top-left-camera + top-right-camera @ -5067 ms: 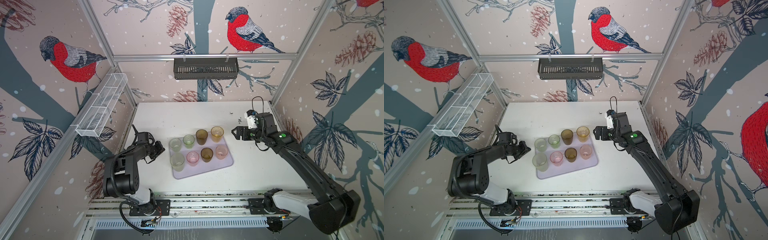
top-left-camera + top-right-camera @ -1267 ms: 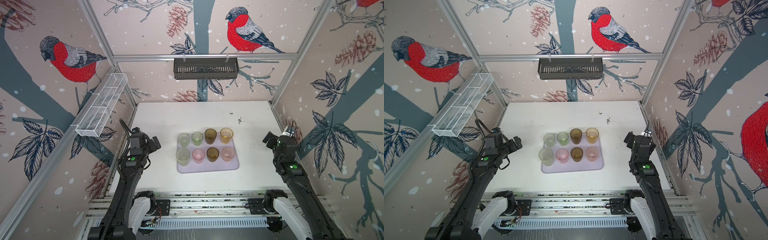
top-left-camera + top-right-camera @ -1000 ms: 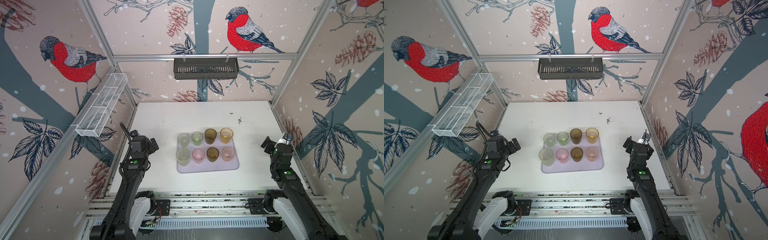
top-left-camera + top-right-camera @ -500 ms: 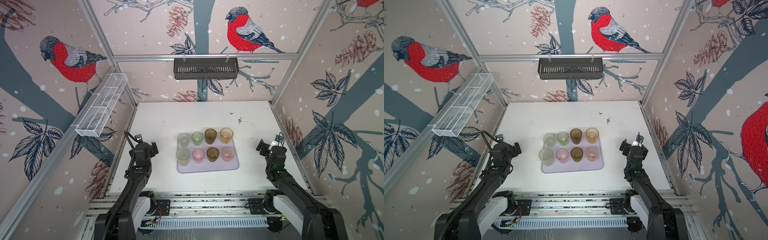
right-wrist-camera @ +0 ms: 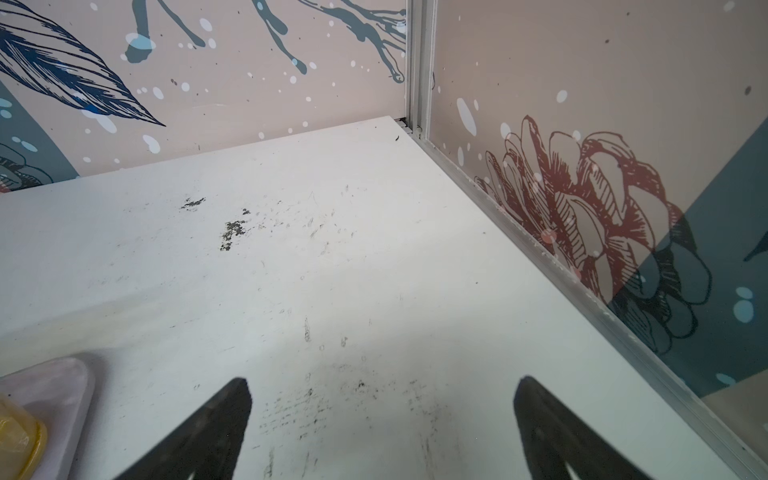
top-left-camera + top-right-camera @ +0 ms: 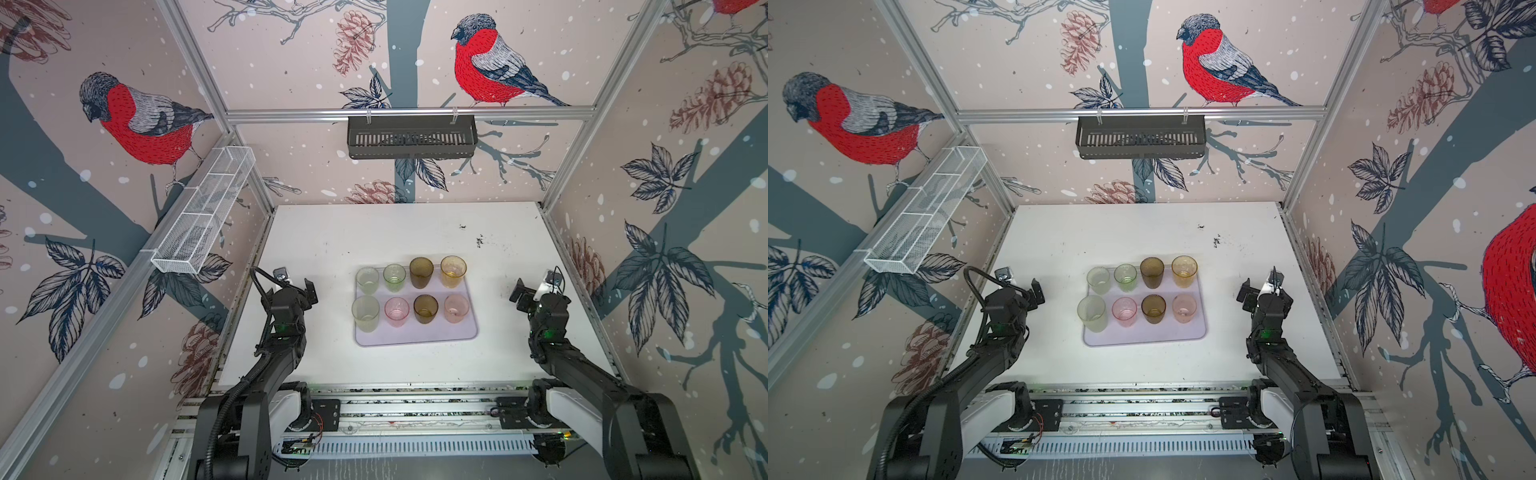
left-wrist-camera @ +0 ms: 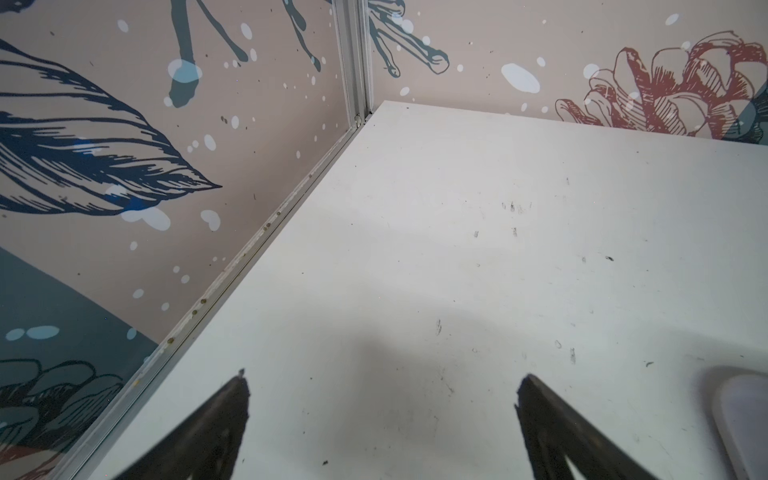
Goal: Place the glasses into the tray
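Several tinted glasses stand upright in two rows on the lavender tray [image 6: 415, 337] [image 6: 1142, 337] at mid-table. The back row runs from pale green [image 6: 368, 279] to amber [image 6: 453, 271], the front row from pale green [image 6: 365, 312] to peach [image 6: 456, 308]. My left gripper [image 6: 297, 287] [image 6: 1022, 291] [image 7: 384, 386] hangs open and empty left of the tray, over bare table. My right gripper [image 6: 528, 291] [image 6: 1255, 293] [image 5: 382, 386] hangs open and empty to the tray's right. A tray corner [image 5: 54, 386] and the amber glass [image 5: 16, 432] show in the right wrist view.
A black slotted basket [image 6: 411, 137] hangs on the back wall and a white wire-mesh basket [image 6: 203, 220] on the left wall. Printed walls with aluminium rails close in the white table [image 6: 395, 232] on three sides. Dark scuff marks [image 6: 480, 240] lie behind the tray.
Both arms have drawn back from the tray, with both grippers now open and empty. The tray, skewed five seconds ago, now lies square; the glasses stay in place.
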Controlling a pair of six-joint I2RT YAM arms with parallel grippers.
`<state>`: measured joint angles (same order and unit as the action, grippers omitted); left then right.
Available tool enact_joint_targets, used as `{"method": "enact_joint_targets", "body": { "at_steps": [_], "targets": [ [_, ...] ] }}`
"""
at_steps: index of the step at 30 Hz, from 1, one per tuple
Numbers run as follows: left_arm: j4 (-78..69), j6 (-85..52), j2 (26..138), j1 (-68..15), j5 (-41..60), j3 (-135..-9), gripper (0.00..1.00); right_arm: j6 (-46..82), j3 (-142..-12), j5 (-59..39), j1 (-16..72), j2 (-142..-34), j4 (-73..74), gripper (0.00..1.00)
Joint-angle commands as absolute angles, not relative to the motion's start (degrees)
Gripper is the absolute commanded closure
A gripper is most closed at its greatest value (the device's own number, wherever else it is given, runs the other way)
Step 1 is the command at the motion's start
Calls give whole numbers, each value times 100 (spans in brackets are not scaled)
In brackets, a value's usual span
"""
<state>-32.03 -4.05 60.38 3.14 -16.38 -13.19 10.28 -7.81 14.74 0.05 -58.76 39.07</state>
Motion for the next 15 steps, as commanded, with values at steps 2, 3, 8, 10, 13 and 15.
{"method": "enact_joint_targets", "body": {
  "at_steps": [2,3,8,10,13,15],
  "targets": [
    [-4136,-281,6244,321,-1608,-1283,0,882,-782,1328,18,-6028,4530,0],
    [-4229,-281,6300,316,-1593,-1273,0,849,-782,1282,18,-6089,4612,0],
    [-4567,-286,6531,315,-1564,-1241,0,817,-853,1181,13,-6393,4951,0],
    [-4675,-281,6597,312,-1556,-1222,0,804,-887,1134,13,-6539,5115,0],
    [-4908,-324,6689,314,-1492,-1166,0,803,-974,1134,9,-6760,5297,0],
    [-5047,-368,6795,314,-1440,-1161,0,792,-1034,1111,8,-6934,5446,0]
  ]
}}
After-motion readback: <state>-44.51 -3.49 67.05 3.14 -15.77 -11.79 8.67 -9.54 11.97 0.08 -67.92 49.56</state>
